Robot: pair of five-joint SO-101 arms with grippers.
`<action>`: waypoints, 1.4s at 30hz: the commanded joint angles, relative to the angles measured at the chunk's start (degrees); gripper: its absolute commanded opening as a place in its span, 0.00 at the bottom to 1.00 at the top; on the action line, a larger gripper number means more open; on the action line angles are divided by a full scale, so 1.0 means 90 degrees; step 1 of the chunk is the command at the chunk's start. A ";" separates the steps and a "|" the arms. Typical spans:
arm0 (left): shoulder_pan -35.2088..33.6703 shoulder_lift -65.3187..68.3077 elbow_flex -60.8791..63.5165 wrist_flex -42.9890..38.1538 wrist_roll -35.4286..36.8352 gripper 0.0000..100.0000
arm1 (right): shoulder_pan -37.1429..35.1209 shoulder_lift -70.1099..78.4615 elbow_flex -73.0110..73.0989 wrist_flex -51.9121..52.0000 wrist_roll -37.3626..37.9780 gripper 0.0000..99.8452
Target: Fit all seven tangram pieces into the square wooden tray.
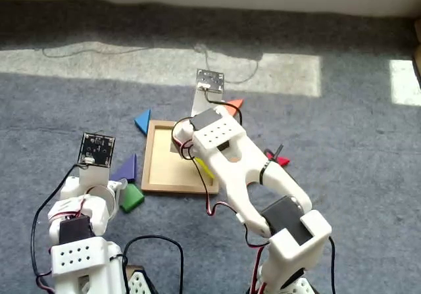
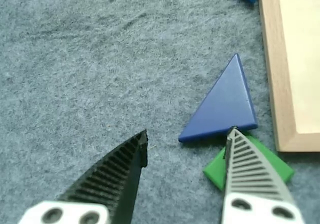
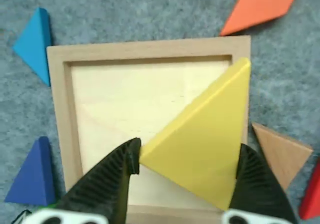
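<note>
The right gripper [image 3: 189, 156] is clamped on the large yellow triangle [image 3: 205, 144], one finger on each side of it, and holds it over the square wooden tray [image 3: 150, 46]. The piece covers about a quarter of the tray's floor, on the side nearer the right arm, and one sharp corner reaches the tray's far corner. Whether it lies flat on the floor or sits above it, I cannot tell. The rest of the tray's floor is bare wood. The tray lies on grey carpet [image 1: 342, 143] with the other pieces around it. A light blue triangle [image 3: 35, 43] lies just off the tray's far corner on the left arm's side, and an orange parallelogram [image 3: 262, 3] off its other far corner. A tan triangle [image 3: 282, 151] and a red piece [image 3: 312, 194] lie beside the tray on the right arm's side. A dark blue triangle [image 2: 222, 103] lies just beside the tray's opposite edge, touching a green piece [image 2: 217, 170]. The left gripper [image 2: 187, 133] hangs there, fingers spread wide and holding nothing.
</note>
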 commanded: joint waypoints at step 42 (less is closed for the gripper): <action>0.0054 -0.0083 -0.0044 -0.0137 0.0039 0.26 | -0.0230 0.0532 -0.1275 0.2085 0.2256 0.03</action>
